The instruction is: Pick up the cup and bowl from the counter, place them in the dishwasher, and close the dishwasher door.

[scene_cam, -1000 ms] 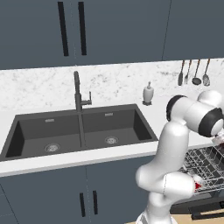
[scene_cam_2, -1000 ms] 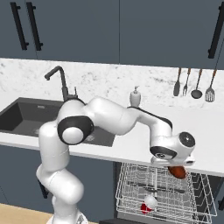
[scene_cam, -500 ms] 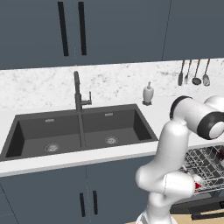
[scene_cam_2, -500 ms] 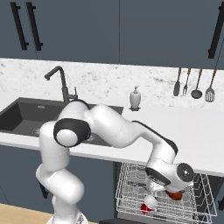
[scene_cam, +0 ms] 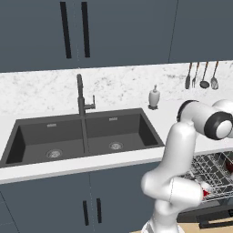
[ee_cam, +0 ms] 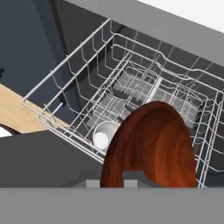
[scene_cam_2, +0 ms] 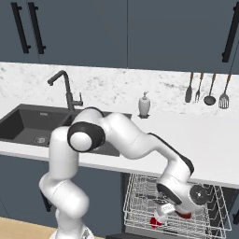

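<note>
Over the dishwasher's wire rack (scene_cam_2: 140, 196), bent-down arm's gripper (ee_cam: 110, 183) apparently clasps the bowl (ee_cam: 151, 146).

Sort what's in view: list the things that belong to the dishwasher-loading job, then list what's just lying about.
Job: bowl, held in the shut gripper over the rack; cup, lying in the rack; dishwasher rack; counter.

Lying about: soap bottle; tap; sink; hanging utensils; cabinets.

The reddish-brown bowl (ee_cam: 153, 146) is standing on edge over the dishwasher's pulled-out wire rack (ee_cam: 87, 83). The red-and-white cup (ee_cam: 105, 135) is lying on its side in that rack.
</note>
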### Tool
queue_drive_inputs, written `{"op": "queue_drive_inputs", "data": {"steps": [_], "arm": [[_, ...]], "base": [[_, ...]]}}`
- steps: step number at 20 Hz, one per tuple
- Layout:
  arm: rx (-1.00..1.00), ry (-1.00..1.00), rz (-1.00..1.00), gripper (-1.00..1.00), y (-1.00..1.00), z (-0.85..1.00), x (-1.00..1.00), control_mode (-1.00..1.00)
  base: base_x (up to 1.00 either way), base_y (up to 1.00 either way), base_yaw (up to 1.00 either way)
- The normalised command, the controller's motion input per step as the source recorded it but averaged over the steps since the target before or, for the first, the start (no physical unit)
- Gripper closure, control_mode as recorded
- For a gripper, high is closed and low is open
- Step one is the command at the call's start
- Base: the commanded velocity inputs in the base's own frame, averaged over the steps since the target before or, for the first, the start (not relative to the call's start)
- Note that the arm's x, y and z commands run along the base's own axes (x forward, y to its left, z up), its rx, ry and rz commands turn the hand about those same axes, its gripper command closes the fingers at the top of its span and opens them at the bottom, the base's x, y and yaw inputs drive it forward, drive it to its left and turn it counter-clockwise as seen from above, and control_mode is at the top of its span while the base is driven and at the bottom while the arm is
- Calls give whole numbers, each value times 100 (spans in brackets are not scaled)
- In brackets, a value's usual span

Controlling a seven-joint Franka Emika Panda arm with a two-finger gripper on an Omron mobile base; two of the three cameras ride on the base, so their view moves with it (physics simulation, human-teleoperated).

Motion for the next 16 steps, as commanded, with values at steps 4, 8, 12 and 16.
{"op": "queue_drive_inputs", "data": {"steps": [4,8,12,16], "arm": [[12,-10,4,100,-32,20,-9,-100],[1,2,0,100,-9,3,10,-100],[0,7,0,100,-14,0,23,-100],[0,11,0,100,-11,-8,34,-100]], "base": [[0,0,0],[0,0,0],[0,0,0],[0,0,0]]}}
